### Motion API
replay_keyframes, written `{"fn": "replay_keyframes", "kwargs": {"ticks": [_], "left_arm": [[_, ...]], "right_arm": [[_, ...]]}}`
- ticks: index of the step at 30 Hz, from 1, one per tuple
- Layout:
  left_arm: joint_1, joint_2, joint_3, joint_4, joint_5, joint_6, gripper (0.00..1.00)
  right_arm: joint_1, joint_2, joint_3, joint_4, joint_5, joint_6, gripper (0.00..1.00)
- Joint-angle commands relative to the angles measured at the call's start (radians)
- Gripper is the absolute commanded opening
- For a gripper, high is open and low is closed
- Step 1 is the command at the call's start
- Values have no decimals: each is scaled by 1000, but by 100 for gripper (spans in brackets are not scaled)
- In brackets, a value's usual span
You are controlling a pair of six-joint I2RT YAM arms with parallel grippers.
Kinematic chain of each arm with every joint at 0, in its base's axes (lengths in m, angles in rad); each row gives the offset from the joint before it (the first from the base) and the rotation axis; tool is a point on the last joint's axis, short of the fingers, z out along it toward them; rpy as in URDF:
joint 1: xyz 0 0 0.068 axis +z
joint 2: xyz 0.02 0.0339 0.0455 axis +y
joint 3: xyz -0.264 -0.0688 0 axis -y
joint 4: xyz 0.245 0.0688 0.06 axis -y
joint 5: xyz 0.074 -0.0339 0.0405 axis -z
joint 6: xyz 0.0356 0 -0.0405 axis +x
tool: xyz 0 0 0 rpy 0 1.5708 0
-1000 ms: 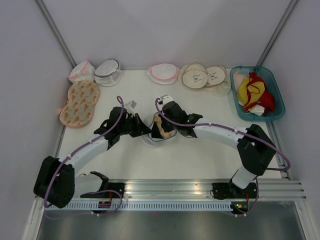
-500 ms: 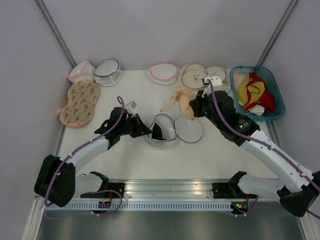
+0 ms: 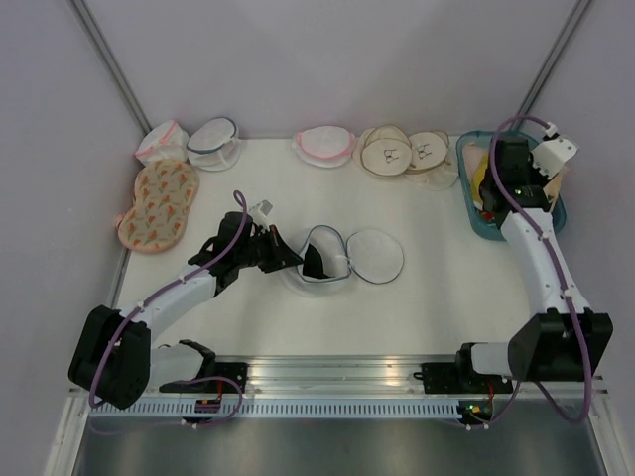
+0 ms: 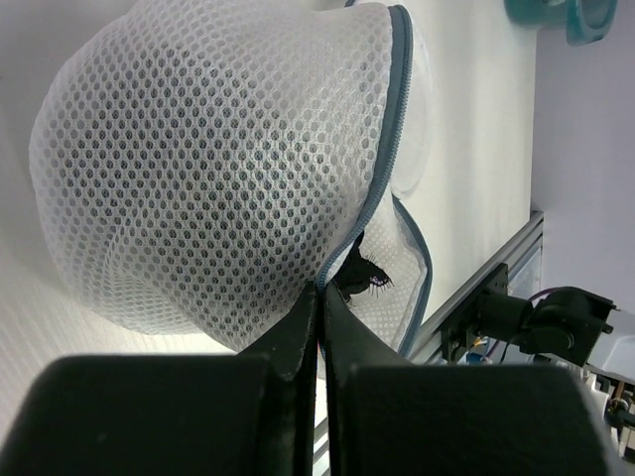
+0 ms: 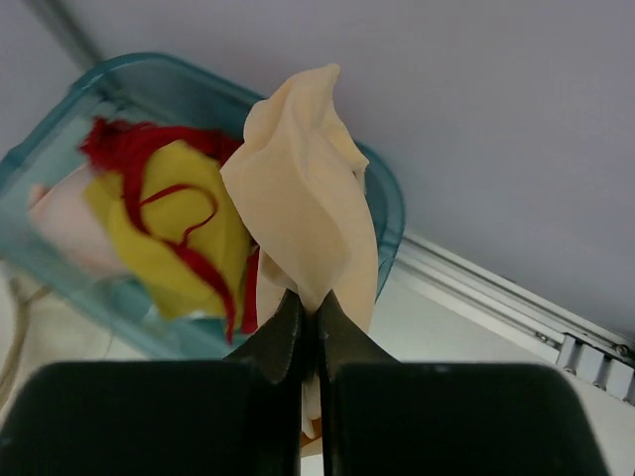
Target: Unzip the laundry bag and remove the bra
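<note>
The laundry bag lies unzipped at the table's middle, its round lid flopped open to the right. My left gripper is shut on the bag's white mesh right beside the blue-grey zipper trim. From above, that gripper sits at the bag's left edge. My right gripper is shut on a fold of the peach bra, which hangs above the teal bin. The right arm stands tall at the far right.
Red and yellow garments fill the teal bin. Along the back edge sit a pink-trimmed bag, a blue-trimmed bag, another pink-trimmed bag and round beige pads. A patterned orange piece lies at the left.
My right arm has pulled the bra out of the bag and swung it right and back, to above the teal bin. The left gripper has kept its hold on the bag.
</note>
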Motion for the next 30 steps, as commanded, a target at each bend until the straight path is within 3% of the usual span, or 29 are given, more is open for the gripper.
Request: {"fn": "replay_keyframes", "kwargs": {"ticks": [1, 5, 8, 9, 11, 15, 16, 18, 19, 21, 27, 30], "left_arm": [[6, -30, 20, 22, 37, -27, 2], [6, -29, 24, 22, 58, -33, 2], [6, -36, 21, 22, 65, -39, 2], [6, -39, 21, 22, 65, -39, 2], [6, -39, 23, 24, 63, -43, 2], [6, -41, 23, 28, 62, -47, 2], [6, -42, 21, 27, 57, -42, 2], [6, -42, 20, 25, 45, -39, 2], [6, -42, 15, 27, 43, -39, 2], [6, -42, 12, 28, 34, -37, 2], [6, -38, 3, 38, 20, -36, 2], [6, -35, 1, 38, 16, -36, 2]], "right_arm": [[-150, 125, 89, 17, 43, 61, 0], [-195, 263, 140, 60, 106, 66, 0], [-188, 376, 236, 66, -29, 30, 23], [-182, 411, 261, 55, -84, 14, 44], [-159, 406, 273, 58, -209, -35, 53], [-65, 184, 117, 225, -531, -135, 70], [-15, 147, 103, 217, -549, -148, 75], [65, 34, 46, 213, -647, -181, 76], [114, -2, 20, 215, -781, -177, 77], [166, -92, -61, 213, -857, -169, 79], [563, -177, -247, 209, -807, -119, 80], [677, -138, -308, 262, -845, -102, 79]]}}
